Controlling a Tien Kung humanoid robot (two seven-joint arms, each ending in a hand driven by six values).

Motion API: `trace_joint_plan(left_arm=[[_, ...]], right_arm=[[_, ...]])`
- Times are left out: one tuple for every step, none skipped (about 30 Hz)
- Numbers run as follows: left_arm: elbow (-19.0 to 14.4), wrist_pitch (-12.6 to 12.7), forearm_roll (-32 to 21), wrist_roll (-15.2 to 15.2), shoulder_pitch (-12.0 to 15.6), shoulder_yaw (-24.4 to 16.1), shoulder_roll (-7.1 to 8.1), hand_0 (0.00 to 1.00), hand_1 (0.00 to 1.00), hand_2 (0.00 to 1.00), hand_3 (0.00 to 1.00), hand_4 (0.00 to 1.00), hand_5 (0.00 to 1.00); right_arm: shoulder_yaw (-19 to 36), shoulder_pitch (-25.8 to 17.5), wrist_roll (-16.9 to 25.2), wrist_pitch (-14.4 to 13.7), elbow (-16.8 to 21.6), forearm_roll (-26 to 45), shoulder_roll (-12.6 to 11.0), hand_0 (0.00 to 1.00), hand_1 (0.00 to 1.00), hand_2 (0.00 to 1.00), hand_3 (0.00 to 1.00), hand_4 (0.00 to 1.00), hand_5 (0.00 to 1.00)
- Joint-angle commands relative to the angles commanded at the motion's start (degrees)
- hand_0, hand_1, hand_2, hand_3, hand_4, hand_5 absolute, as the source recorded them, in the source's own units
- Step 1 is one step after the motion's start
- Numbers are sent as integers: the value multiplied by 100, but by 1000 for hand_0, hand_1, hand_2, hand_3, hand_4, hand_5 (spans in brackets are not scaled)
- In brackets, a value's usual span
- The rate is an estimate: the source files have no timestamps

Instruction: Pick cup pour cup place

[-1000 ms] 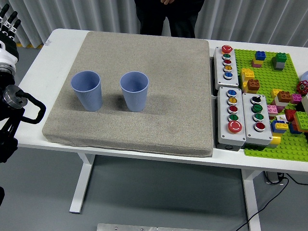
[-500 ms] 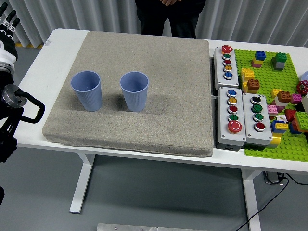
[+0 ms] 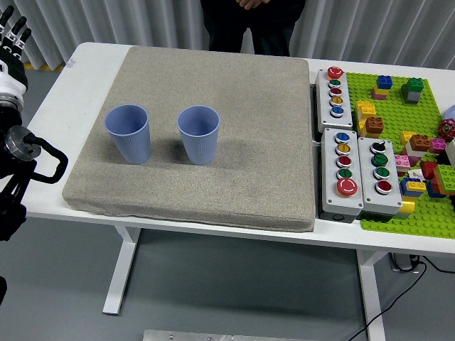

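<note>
Nothing on the table has shifted; the left hand (image 3: 14, 34) at the far left edge has stayed still too.

Two blue cups stand upright on a grey mat (image 3: 234, 177), apart from each other: the left cup (image 3: 129, 133) at 9 o'clock of the right cup (image 3: 198, 134), both looking empty. The left hand is raised off the table at 10 o'clock of the cups, fingers spread, holding nothing. A person (image 3: 250, 25) stands at 12 o'clock.

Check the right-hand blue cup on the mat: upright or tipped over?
Upright. The right blue cup stands on its base on the grey mat, open rim facing up, beside the left blue cup.
</note>
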Motion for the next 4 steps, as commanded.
trace_joint_plan(left_arm=[[-2, 0, -6, -1, 4, -5, 0, 782, 768, 857, 895, 841, 998], [-2, 0, -7, -2, 5, -7, 1, 782, 768, 857, 895, 841, 998], [-3, 4, -8, 2, 8, -2, -3, 782, 768, 857, 895, 841, 998], [-4, 5, -6, 3, 9, 4, -5, 782, 768, 857, 895, 841, 998]], right_arm=[[-8, -1, 2, -3, 0, 8, -1, 689, 659, 584, 589, 2, 51], [-10, -1, 3, -4, 0, 10, -1, 689, 659, 584, 589, 2, 51], [-9, -3, 1, -2, 0, 6, -1, 689, 659, 584, 589, 2, 51], [-6, -3, -1, 1, 0, -1, 0, 689, 659, 584, 589, 2, 51]])
